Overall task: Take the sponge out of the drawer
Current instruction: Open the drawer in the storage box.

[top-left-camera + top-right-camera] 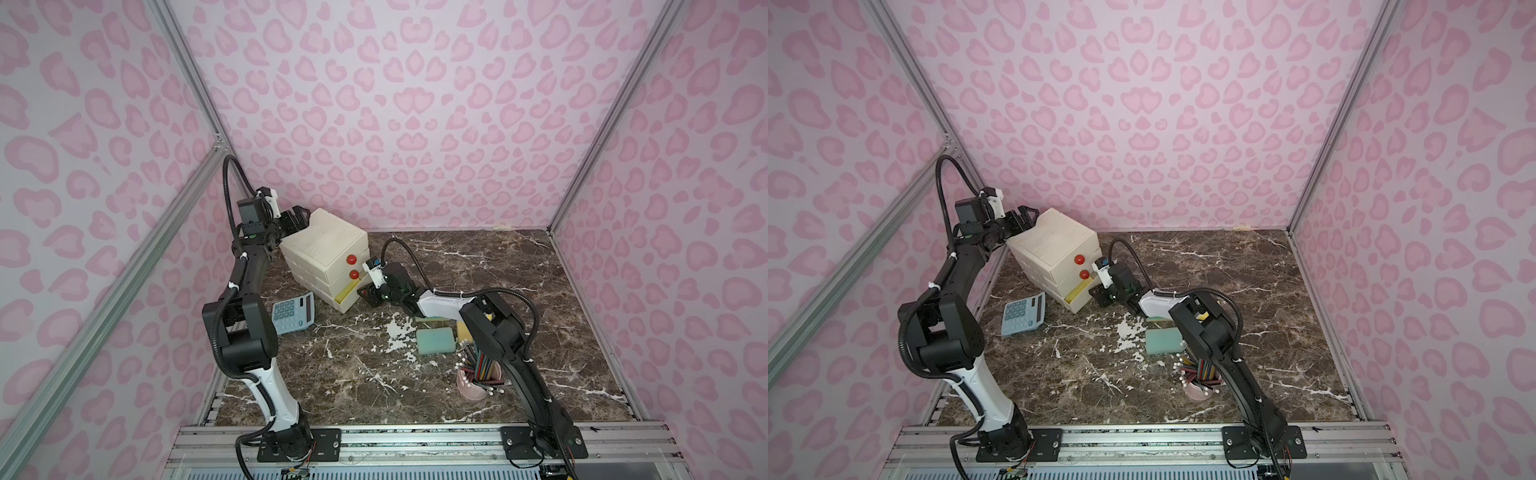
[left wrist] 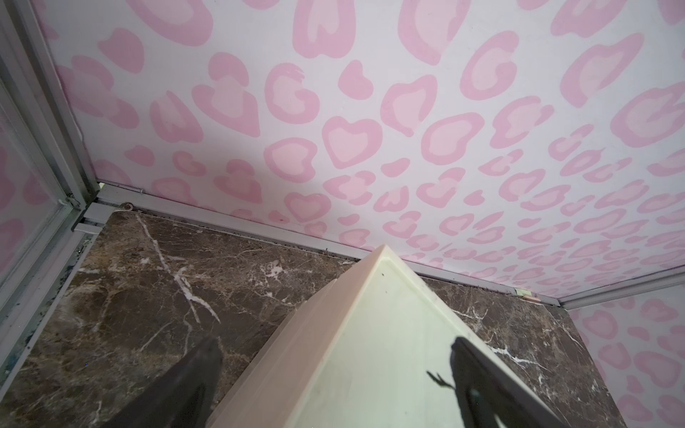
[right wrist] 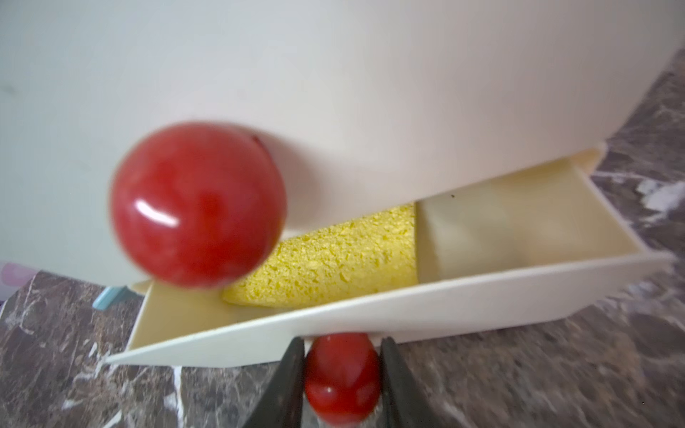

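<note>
Table of dark marble (image 1: 519, 270) carries, in both top views, a cream cabinet (image 1: 324, 245) at its far left. The lowest drawer (image 1: 344, 306) stands partly out, and the yellow sponge (image 1: 347, 293) lies inside it. The right gripper (image 1: 368, 293) is at the drawer front, and the left gripper (image 1: 297, 218) is at the back top corner of the cabinet. A calculator (image 1: 293, 311), a green sponge (image 1: 434, 340) and a cup of pencils (image 1: 473, 384) are also on the table.

In the left wrist view the left gripper (image 2: 335, 344) is spread wide. One finger is over the cabinet top (image 2: 389, 326) and the other is beside its side wall.

In the right wrist view the right gripper (image 3: 343, 365) pinches the red knob (image 3: 343, 378) of the drawer, with a finger on each side. The yellow sponge (image 3: 333, 255) lies on the drawer floor, partly under the cabinet body. A blurred upper knob (image 3: 198, 203) is above it.
</note>
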`<action>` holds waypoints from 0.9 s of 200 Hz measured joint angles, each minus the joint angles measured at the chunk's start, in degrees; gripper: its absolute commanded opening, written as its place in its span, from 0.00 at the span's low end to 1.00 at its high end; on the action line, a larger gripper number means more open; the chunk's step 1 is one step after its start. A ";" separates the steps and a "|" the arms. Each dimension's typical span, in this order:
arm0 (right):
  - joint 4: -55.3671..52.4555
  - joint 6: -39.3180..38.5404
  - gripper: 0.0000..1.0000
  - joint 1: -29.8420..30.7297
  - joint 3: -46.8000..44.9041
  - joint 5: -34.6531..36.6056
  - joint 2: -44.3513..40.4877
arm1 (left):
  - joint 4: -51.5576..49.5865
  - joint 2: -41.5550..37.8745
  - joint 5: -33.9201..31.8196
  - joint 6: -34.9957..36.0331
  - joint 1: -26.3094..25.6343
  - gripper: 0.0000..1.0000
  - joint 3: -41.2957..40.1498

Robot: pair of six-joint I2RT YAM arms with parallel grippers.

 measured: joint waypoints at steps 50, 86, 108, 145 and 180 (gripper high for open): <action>-4.48 -3.72 0.27 2.56 -8.24 2.43 -7.96 | -5.73 2.23 0.15 0.00 -0.02 0.98 1.81; -8.31 -6.49 0.26 5.27 -12.63 5.27 -12.50 | -6.08 2.23 0.26 0.17 0.04 0.98 1.92; -9.60 -7.48 0.25 5.92 -15.72 6.05 -14.51 | -6.60 2.23 0.24 0.20 0.13 0.98 1.95; -11.34 -7.89 0.24 6.93 -22.32 6.82 -19.80 | -6.91 2.23 0.00 0.24 0.15 0.98 2.03; -12.96 -8.24 0.24 8.76 -24.85 7.43 -22.14 | -7.02 2.23 0.00 0.22 0.31 0.98 2.03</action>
